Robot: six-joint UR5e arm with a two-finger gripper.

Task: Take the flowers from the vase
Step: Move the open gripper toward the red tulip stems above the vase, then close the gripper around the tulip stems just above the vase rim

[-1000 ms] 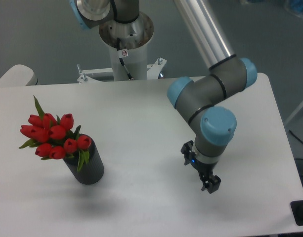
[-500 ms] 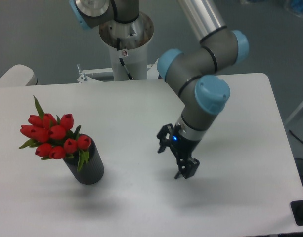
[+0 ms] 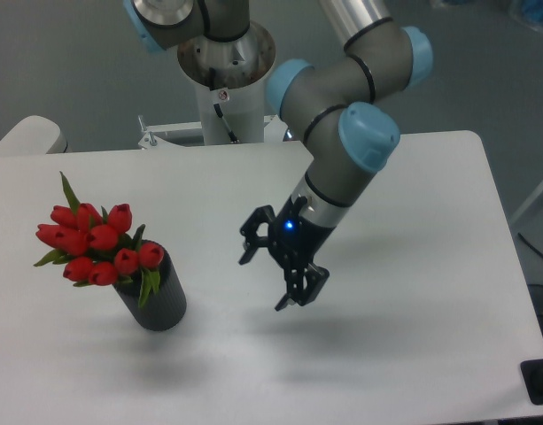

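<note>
White table [image 3: 413, 372] carries vase [image 3: 156, 301] at left side, near front-left area, upright. Red flowers [image 3: 98, 241] stand in vase mouth, leaning left, green leaf poking up. Gripper [image 3: 269, 274] hangs over table centre, well apart from vase, to its right; fingers [image 3: 293, 297] spread, holding nothing, blue light glowing on wrist. Bare tabletop lies between gripper and vase, more to right up to rounded corners. Arm base column [image 3: 225, 84] behind rear edge bears small red-ringed sticker [image 3: 223, 95], unreadable.

bare table [image 3: 209, 190] lies between claw [image 3: 269, 273] and flowers [image 3: 98, 243] (vase [image 3: 156, 301] beneath).
</note>
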